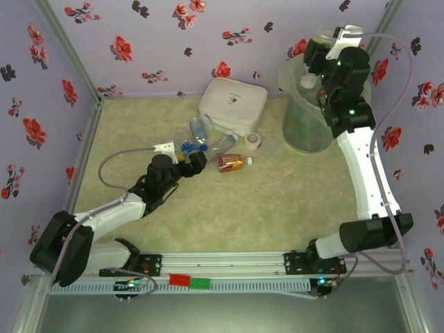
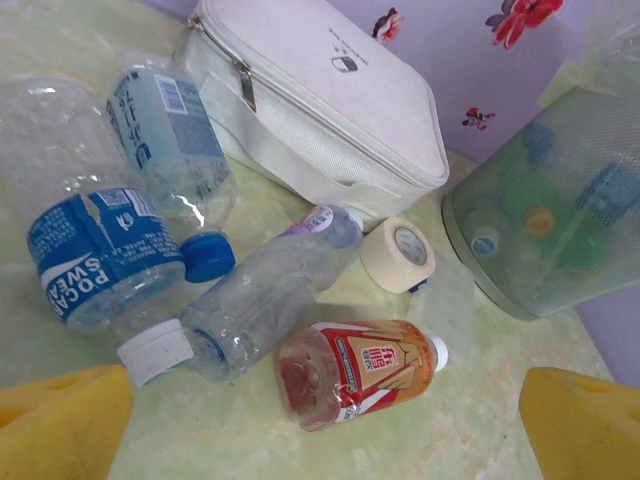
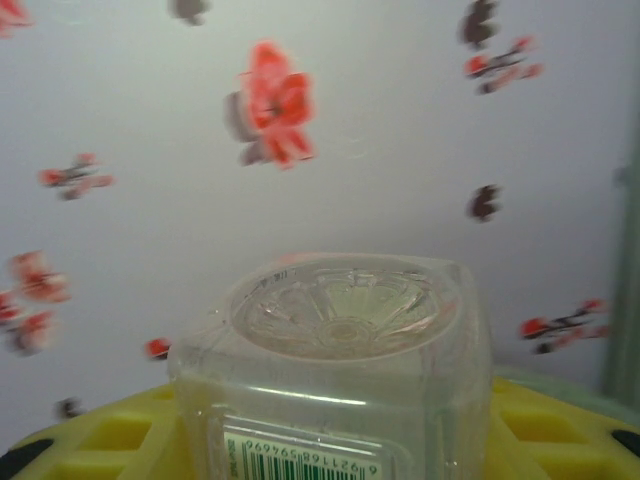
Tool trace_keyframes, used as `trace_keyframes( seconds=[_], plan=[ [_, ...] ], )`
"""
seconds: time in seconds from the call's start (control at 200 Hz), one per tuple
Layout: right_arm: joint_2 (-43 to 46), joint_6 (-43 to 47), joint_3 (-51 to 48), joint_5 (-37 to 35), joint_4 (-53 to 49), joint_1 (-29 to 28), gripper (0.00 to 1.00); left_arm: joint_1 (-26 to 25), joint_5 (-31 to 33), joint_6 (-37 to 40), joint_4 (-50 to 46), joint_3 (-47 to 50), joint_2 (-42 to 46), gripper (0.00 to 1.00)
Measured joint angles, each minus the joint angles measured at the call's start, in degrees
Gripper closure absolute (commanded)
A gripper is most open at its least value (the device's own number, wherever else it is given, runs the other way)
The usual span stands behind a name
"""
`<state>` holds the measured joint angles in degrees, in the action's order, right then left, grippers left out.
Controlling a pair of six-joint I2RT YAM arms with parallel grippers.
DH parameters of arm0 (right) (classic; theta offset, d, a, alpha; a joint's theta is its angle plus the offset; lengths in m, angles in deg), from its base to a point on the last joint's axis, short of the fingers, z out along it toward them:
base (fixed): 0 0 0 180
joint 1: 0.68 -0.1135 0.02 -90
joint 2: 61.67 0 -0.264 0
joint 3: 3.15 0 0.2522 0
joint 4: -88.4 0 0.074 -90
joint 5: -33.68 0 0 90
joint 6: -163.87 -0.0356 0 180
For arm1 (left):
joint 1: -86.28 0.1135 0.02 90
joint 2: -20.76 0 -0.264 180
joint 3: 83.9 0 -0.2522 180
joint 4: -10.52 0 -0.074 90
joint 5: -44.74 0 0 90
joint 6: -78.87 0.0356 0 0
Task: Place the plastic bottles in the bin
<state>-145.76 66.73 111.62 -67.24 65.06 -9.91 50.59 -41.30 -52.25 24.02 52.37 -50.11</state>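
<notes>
**Top external view.** The left jaws are hovering above the tabletop [image 1: 277, 201] and stand released beside the plastic bottles [image 1: 201, 142], which lie in front of the white box [image 1: 232, 104]. This placement suits a next pick. The right jaws are raised above the bin [image 1: 305, 128] and grasp a clear bottle [image 1: 325, 32], probably so it can be dropped through the bin's mouth.

**Left wrist view.** The yellow fingers [image 2: 60, 425] sit at the lower corners, spread wide with nothing between them. Four bottles lie on their sides:
- a large blue-labelled bottle [image 2: 100, 250];
- a pale-labelled bottle [image 2: 170, 130] with a blue cap;
- a dented transparent bottle [image 2: 265, 305];
- an amber bottle [image 2: 355, 370] with a white cap, nearest the jaws.

A tape roll [image 2: 398, 255] rests just beside the transparent bottle. Coloured caps and labels show through the bin's translucent wall, so some bottles are already inside.

**Right wrist view.** The held bottle's moulded base faces the camera. Its squarish body carries a barcode label and is clenched between the yellow fingers [image 3: 100, 430].
</notes>
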Motion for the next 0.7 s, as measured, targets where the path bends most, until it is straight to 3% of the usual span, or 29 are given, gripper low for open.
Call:
trace_keyframes(
  seconds=[0.235, 0.515, 0.62, 0.7],
  plan=[
    [-10.27, 1.14, 5.03, -3.91, -5.64, 4.72, 0.54, 0.02, -4.26, -0.15, -0.37, -2.25, -2.45, 0.00],
    [-16.44, -6.14, 6.91, 0.94, -12.66, 6.78, 0.52, 0.09, -5.64, -0.17, -1.73, -2.78, -2.45, 0.00],
    [-17.62, -9.64, 7.56, 3.10, -13.62, 7.61, 0.44, 0.11, -5.73, -0.17, -2.47, -2.78, -2.34, 0.00],
    [-18.18, -11.98, 8.07, 4.31, -14.75, 8.90, 0.29, 0.31, -5.73, -0.17, -2.69, -2.75, -2.10, 0.00]
  ],
)
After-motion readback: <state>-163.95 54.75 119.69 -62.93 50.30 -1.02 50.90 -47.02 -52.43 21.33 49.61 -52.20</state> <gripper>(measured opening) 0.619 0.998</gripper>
